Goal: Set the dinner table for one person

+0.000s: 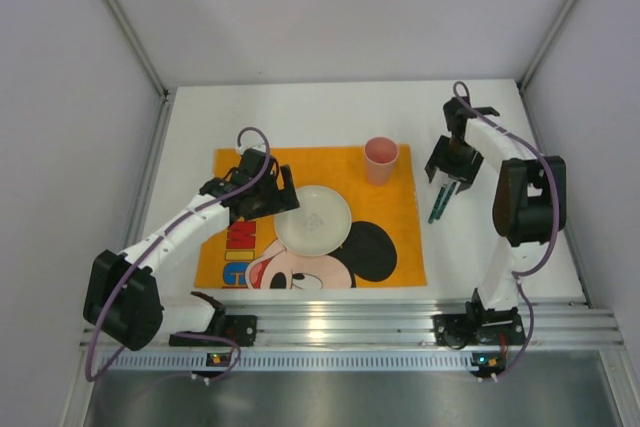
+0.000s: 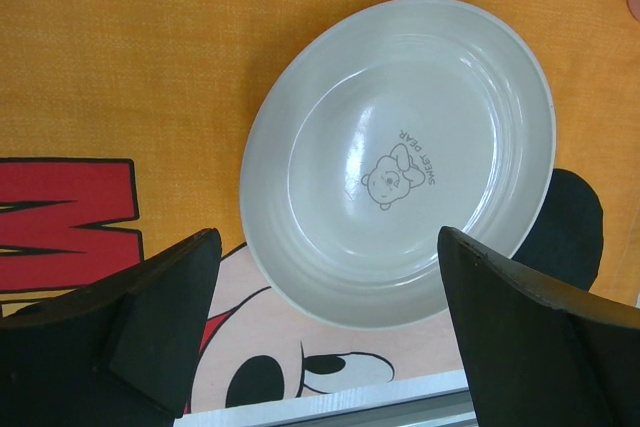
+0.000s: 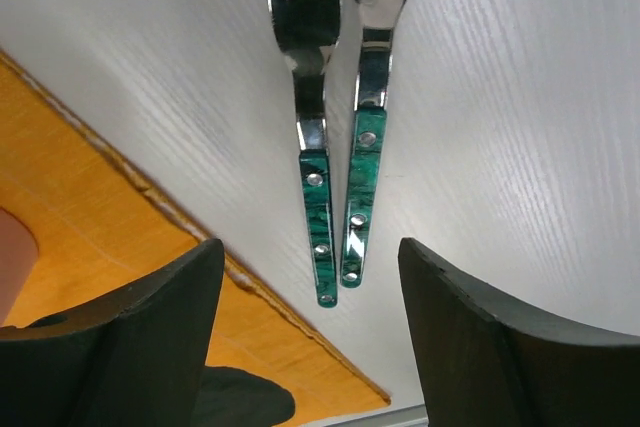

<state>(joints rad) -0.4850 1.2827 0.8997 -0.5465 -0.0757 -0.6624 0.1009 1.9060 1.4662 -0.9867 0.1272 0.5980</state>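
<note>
White walls close in a large plain white matte bench (image 1: 300, 112), the dinner surface being set, which fills the overhead view from the arm bases to the far wall. On it lies an orange rectangular cloth placemat printed with Mickey Mouse (image 1: 330, 162). On the mat sit a pale round shallow plate (image 2: 400, 167) with a small bear drawing in its well and, near the far right corner, a small pink cup (image 1: 381, 159). Just right of the mat, on bare bench, a steel fork with a green marbled handle (image 3: 312, 127) and a matching steel spoon (image 3: 368, 97) lie side by side, almost touching. The left tool (image 2: 330, 347) is poised at the plate's left edge, fingers apart, holding nothing. The right tool (image 3: 310, 347) hangs above the two handle ends, fingers also apart and empty. Risks, as a judgement: because the handles lie so close, a closing right tool would likely catch both, or pinch one and flick the other askew; thin flat metal on a hard surface may also slip out. On the left, a grip on the plate's sloping rim could slide off or drag the loose mat, and a push toward the far right might knock the cup over.
</note>
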